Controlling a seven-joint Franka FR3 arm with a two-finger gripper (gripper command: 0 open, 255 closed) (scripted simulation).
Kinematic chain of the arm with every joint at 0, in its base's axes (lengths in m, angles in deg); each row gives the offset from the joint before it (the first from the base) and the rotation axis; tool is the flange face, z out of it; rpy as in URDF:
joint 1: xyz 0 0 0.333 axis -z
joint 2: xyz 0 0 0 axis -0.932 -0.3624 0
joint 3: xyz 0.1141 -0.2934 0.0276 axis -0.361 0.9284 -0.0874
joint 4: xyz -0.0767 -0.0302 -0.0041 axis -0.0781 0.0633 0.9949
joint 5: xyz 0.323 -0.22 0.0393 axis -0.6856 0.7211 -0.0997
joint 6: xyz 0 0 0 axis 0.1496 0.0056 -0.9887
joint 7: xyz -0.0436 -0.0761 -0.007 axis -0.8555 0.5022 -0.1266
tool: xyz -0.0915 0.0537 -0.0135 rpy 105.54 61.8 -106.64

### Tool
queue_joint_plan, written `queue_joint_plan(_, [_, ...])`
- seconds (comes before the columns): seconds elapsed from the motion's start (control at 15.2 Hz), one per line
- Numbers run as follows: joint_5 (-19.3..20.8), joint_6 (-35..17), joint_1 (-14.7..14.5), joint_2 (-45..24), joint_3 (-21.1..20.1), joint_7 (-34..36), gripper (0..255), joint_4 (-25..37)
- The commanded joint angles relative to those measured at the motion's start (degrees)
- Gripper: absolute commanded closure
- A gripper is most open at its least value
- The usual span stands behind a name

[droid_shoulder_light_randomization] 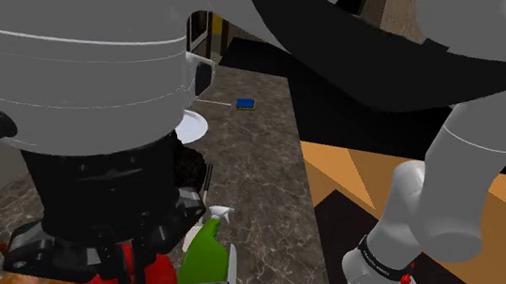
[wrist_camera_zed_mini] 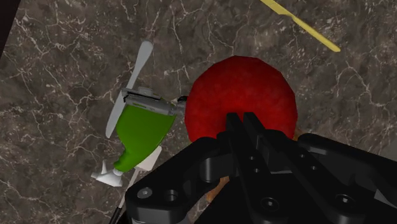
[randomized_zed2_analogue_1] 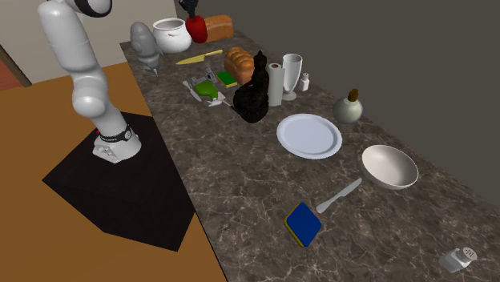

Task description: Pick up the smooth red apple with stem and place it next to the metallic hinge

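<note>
Two black fingers (wrist_camera_zed_mini: 233, 124) of the gripper (wrist_camera_zed_mini: 242, 118) stood drawn almost together, with a thin slit between them. We saw them pinched on the crown of the apple (wrist_camera_zed_mini: 245, 89), a smooth, round, glossy red ball. Its stem was hidden behind the fingertips.

In the shoulder view the apple sat at the lower left of the frame, directly under the gripper's blocky black body. In the second exterior view it showed at the upper middle, between a round white pot (randomized_zed2_analogue_1: 171, 34) and a brown, crusty loaf (randomized_zed2_analogue_1: 219, 26). We could not tell whether it had left the counter (wrist_camera_zed_mini: 57, 57), a dark stone slab veined with white like marble.

Near the apple lay a green bottle (wrist_camera_zed_mini: 143, 130), tapering to a white nozzle. Across its broad end rested the hinge (wrist_camera_zed_mini: 150, 102), a short, ribbed piece of grey metal, just beside the apple. A flat yellow knife (wrist_camera_zed_mini: 299, 25) lay slantwise on the apple's far side, well apart from the hinge.
</note>
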Motion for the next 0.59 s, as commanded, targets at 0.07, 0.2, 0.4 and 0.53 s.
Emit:
queue_joint_plan(0.07, [3.7, 1.6, -4.0, -5.2, -1.9, 5.6, 255, 5.9])
queue_joint_plan(0.2, [4.7, 1.4, -5.4, -6.7, -2.2, 7.1, 255, 6.9])
queue_joint_plan(0.4, [4.2, -1.2, -4.9, -6.0, -2.1, 6.8, 255, 3.7])
queue_joint_plan(0.53, [4.0, -2.9, -4.6, -5.6, -2.0, 6.7, 255, 1.7])
